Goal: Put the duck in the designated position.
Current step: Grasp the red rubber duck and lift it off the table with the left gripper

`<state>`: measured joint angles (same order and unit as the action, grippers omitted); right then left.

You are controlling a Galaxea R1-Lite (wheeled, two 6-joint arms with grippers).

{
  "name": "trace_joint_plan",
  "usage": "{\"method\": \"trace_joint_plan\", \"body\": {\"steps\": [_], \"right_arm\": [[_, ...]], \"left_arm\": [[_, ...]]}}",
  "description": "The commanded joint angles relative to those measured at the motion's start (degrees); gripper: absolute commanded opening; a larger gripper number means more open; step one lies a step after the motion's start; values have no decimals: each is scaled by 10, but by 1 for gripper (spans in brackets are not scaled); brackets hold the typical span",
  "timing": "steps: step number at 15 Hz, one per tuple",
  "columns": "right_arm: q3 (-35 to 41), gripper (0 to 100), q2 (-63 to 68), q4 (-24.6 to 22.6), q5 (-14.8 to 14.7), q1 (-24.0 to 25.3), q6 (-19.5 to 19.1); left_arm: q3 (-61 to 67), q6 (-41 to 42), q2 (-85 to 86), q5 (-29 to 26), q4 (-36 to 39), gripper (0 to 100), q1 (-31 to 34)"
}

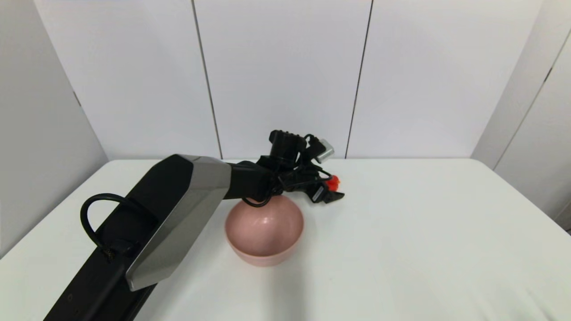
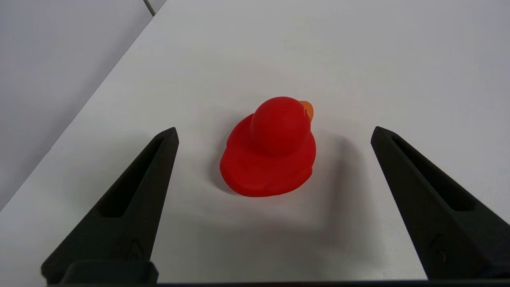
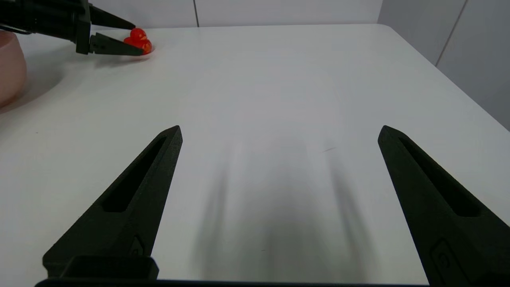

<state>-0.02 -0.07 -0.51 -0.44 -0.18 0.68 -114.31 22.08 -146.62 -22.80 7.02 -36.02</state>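
— White panelled walls behind, a white surface [image 1: 424,232] in front. Where is the duck?

— The red rubber duck [image 2: 271,153] sits upright on the surface, just past the far right side of the pink bowl [image 1: 264,232], toward the far edge. Nothing touches it.

— And the left claw [image 2: 273,133]?

— It has reached out over the bowl and hangs low, spread wide, holding nothing. The duck lies straight ahead of it, centred between the two fingers [image 2: 135,191], a clear gap on either side.

— Which way does the duck point?

— In the left wrist view its orange beak [image 2: 307,110] faces away from the claw and slightly to one side, so its long axis runs roughly along the claw's reach. The fingers would close across its flanks, the narrower way.

— The right claw [image 3: 279,133]?

— Parked near the robot on the right side, also wide open and empty, well apart from the duck. The left arm is clearly nearer.

— What next, do you reckon?

— Probably a short advance, then closing on the body.
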Motion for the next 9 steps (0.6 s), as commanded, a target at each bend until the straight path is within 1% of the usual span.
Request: {"method": "trace_joint_plan", "body": {"steps": [1,9], "right_arm": [[0,100,1,0,0,0,0],[0,100,1,0,0,0,0]], "left_arm": [[0,1,-2,-10,0,100,0],[0,0,-1,-10,-1,100,-2]]}}
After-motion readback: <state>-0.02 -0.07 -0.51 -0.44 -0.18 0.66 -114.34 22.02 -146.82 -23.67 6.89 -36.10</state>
